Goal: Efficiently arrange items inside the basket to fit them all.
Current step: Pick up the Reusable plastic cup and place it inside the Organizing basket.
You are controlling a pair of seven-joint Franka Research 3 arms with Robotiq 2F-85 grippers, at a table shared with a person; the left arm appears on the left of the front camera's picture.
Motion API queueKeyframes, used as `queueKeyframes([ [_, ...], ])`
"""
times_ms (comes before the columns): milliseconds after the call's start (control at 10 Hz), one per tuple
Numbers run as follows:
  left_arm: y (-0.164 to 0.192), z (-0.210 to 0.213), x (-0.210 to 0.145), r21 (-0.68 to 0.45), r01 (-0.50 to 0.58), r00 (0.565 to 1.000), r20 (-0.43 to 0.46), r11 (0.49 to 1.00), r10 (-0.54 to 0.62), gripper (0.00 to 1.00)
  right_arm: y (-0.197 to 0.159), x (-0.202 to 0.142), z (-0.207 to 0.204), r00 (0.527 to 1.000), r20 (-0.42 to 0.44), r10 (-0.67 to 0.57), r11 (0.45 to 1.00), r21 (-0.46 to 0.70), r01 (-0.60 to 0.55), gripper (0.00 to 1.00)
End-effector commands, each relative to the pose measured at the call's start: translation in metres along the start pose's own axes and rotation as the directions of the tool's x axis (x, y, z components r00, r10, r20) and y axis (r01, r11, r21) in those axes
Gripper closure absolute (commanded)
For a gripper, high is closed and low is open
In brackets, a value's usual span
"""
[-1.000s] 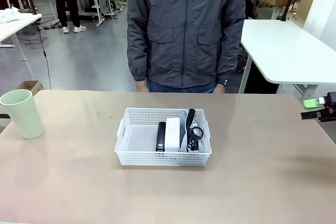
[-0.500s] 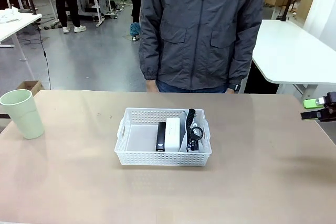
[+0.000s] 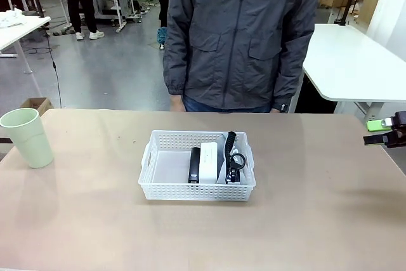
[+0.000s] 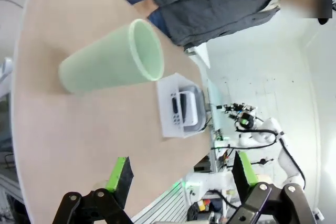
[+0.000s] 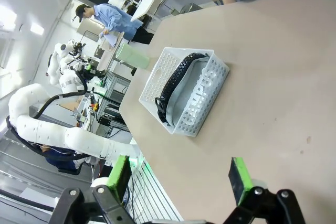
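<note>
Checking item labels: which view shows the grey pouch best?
The right wrist view: the grey pouch lies along the basket wall, white lettering showing through the lattice. The front view gives mainly its black strap; in the left wrist view the basket sits far off, the pouch too small to judge.

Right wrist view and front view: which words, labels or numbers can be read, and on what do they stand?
No word clearly: white letters, lying sideways in the right wrist view, on the grey pouch inside the basket.
Black stapler, white box, green cup: no readable print.
</note>
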State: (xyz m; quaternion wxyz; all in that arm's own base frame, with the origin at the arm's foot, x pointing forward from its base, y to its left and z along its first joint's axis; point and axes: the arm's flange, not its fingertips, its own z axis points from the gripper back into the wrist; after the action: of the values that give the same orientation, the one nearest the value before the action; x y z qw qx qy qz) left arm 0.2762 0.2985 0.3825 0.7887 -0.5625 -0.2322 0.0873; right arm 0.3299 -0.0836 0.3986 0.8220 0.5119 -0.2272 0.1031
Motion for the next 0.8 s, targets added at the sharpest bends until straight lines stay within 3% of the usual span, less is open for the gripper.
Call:
queueKeyframes([
  [0,0.022,0.005,0.003,-0.002,0.051,0.994,-0.093,0.999,-0.051,0.0,0.003,0.001,-0.001,1.0,0.01,-0.014,1.0,0.006,0.014,0.0],
  [100,0.032,0.003,0.006,-0.004,0.047,0.995,-0.09,0.999,-0.047,0.0,0.003,0.001,-0.001,1.0,0.01,-0.014,1.0,0.006,0.014,0.0],
  [200,0.036,0.0,0.014,-0.02,0.046,0.998,-0.03,0.999,-0.047,0.0,0.003,0.001,-0.001,1.0,0.01,-0.014,1.0,0.006,0.014,0.0],
  [300,0.016,-0.004,0.016,-0.171,-0.016,1.0,-0.01,0.985,0.014,0.0,0.003,0.001,-0.001,1.0,0.01,-0.014,1.0,0.006,0.014,0.0],
  [400,0.037,-0.004,0.005,0.011,0.021,0.998,-0.058,1.0,-0.02,0.0,0.003,0.001,-0.001,1.0,0.01,-0.014,1.0,0.006,0.014,0.0],
  [700,0.036,-0.006,0.008,-0.033,0.012,0.999,-0.044,0.999,-0.014,0.0,0.003,0.001,-0.001,1.0,0.01,-0.014,1.0,0.006,0.014,0.0],
])
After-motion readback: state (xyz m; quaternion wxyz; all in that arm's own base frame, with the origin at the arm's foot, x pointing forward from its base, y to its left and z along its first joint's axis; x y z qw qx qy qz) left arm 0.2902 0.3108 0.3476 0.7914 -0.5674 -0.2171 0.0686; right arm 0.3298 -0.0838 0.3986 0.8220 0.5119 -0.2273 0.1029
